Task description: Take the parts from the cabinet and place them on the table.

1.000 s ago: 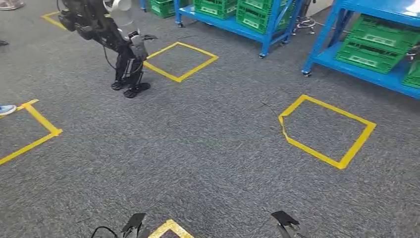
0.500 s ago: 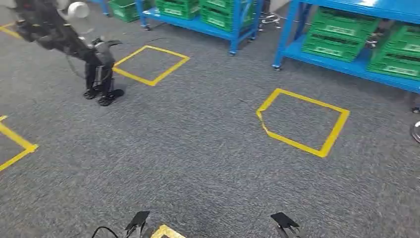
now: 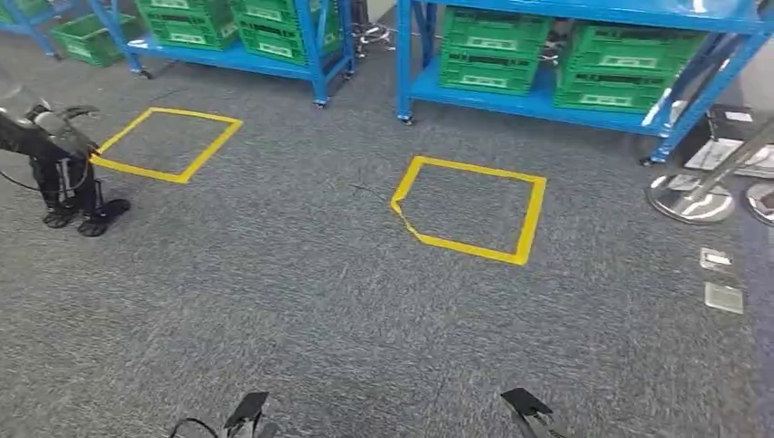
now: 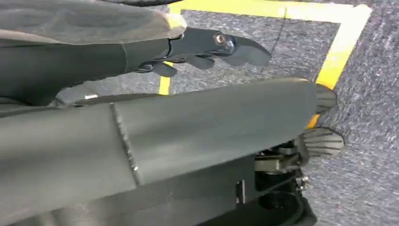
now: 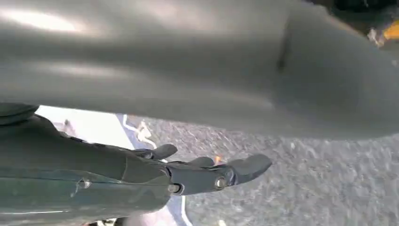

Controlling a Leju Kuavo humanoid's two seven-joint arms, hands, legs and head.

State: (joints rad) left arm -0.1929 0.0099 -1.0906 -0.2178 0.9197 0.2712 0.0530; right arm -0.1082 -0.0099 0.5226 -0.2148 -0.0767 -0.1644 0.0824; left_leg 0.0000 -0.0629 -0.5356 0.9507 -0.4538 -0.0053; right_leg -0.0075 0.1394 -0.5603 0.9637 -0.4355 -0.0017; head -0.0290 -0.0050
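You're in the walking-over stage, nothing picked up. Blue cabinet (image 3: 548,96) stands along the floor's far edge, its green crates (image 3: 488,50) presumably holding the parts. Left robot hand (image 4: 207,49) and right robot hand (image 5: 207,174) hang loose-fingered, empty. Next up: get closer and square up.

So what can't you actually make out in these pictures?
- What is in the green crates on the blue shelving: head view, too far off, their walls hide the insides.
- The second robot: head view, cut off by the picture's edge.
- Small flat items on the floor: head view, too small to identify.
- Left hand and right hand: wrist views, apparently empty, the robot's own dark body hides much around them.
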